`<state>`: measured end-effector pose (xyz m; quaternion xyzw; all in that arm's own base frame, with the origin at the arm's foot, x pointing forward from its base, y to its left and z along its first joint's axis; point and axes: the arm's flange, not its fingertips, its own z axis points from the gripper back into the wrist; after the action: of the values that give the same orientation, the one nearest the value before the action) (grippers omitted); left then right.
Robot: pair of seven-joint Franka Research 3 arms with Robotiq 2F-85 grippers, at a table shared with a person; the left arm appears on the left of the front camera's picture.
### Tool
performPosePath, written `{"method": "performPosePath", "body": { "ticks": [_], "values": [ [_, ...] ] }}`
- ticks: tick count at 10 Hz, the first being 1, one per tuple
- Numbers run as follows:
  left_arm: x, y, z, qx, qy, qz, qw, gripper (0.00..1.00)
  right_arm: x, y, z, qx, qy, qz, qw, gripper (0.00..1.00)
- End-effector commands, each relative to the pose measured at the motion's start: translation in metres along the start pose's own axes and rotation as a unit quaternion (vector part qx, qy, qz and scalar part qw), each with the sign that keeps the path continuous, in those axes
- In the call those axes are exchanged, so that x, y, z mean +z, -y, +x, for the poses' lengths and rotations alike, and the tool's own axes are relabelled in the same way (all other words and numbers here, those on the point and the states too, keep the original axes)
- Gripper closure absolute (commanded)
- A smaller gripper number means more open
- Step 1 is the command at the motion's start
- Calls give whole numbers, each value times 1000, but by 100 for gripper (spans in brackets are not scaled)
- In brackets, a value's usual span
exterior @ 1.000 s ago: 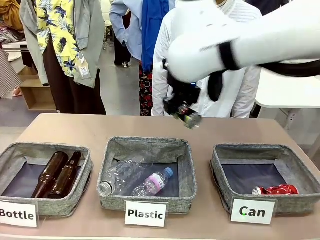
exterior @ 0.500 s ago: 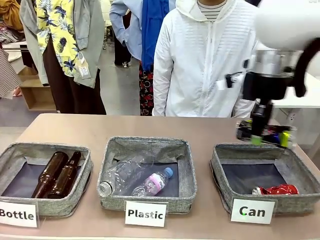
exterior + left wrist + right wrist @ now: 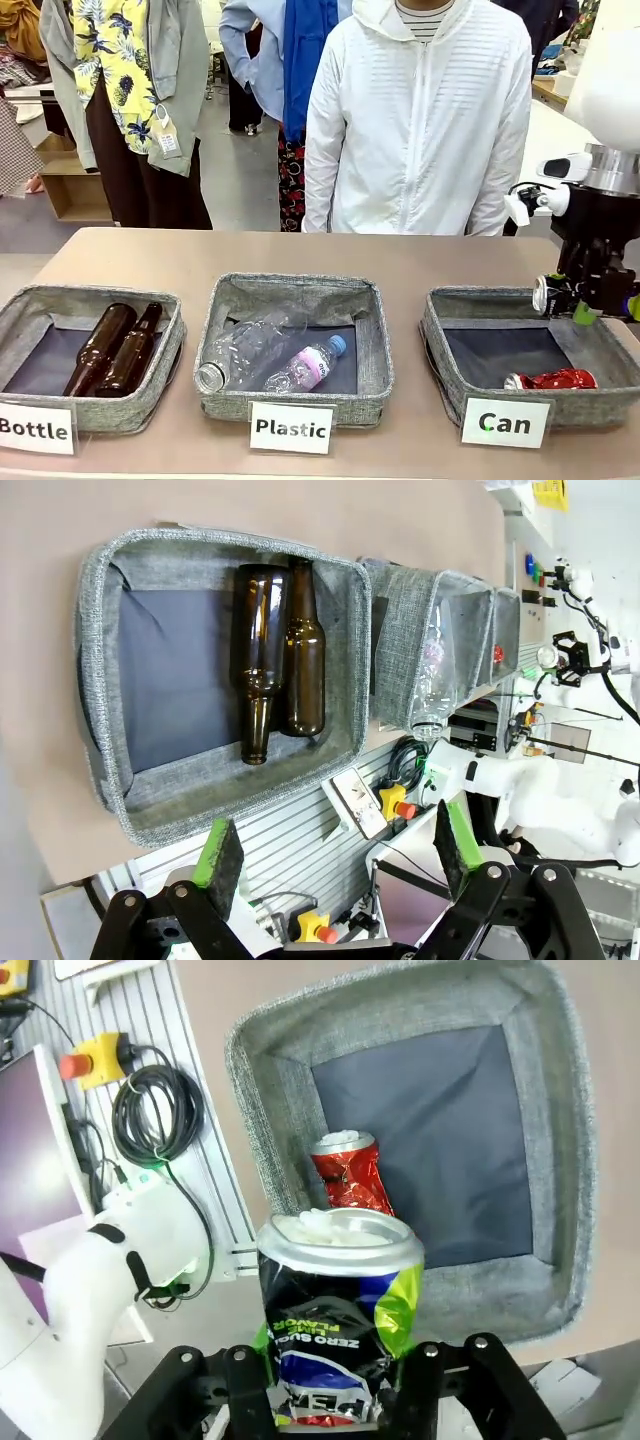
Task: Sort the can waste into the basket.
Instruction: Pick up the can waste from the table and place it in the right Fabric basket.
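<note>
**Black can held over the Can basket**

The right end effector is clenched on the black can, its fingers pressing the can's dented sides. In the front view the can lies sideways in the grip, above the far right rim of the Can basket, its silver end pointing toward the middle of the bench. The right wrist view looks down past the can's top into the same basket, where the red can lies on the dark lining near one wall. From the front, the red can rests at the basket's near side, just behind the white "Can" label.

The left end effector is released, its green pads standing wide apart with nothing between them. Its camera looks toward the Bottle basket, which holds two brown bottles lying side by side and touching.

The Plastic basket sits in the middle of the row and holds clear plastic bottles, one with a pink label and blue cap. A person in a white jacket stands at the far side of the bench.
</note>
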<state>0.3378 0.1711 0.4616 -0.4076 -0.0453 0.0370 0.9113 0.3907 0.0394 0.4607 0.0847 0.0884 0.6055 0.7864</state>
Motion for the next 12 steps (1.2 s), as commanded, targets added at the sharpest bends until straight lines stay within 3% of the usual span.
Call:
{"method": "performPosePath", "body": {
  "ticks": [1,2,3,4,5,10,12],
  "values": [
    [0,3,1,6,3,-7,1000,0,3,8,1,1,36,7,999,72],
    [0,3,1,6,3,-7,1000,0,1,10,1,6,30,3,1000,72],
    [0,3,1,6,3,-7,1000,0,0,11,1,16,41,-15,999,29],
    [0,3,1,6,3,-7,1000,0,-1,11,2,30,52,-34,998,5],
    [0,3,1,6,3,-7,1000,0,-2,12,3,15,49,-32,998,0],
    [0,3,1,6,3,-7,1000,0,-2,14,10,2,61,-24,998,0],
    [0,3,1,6,3,-7,1000,0,1,12,13,-68,147,40,986,0]
  ]
}}
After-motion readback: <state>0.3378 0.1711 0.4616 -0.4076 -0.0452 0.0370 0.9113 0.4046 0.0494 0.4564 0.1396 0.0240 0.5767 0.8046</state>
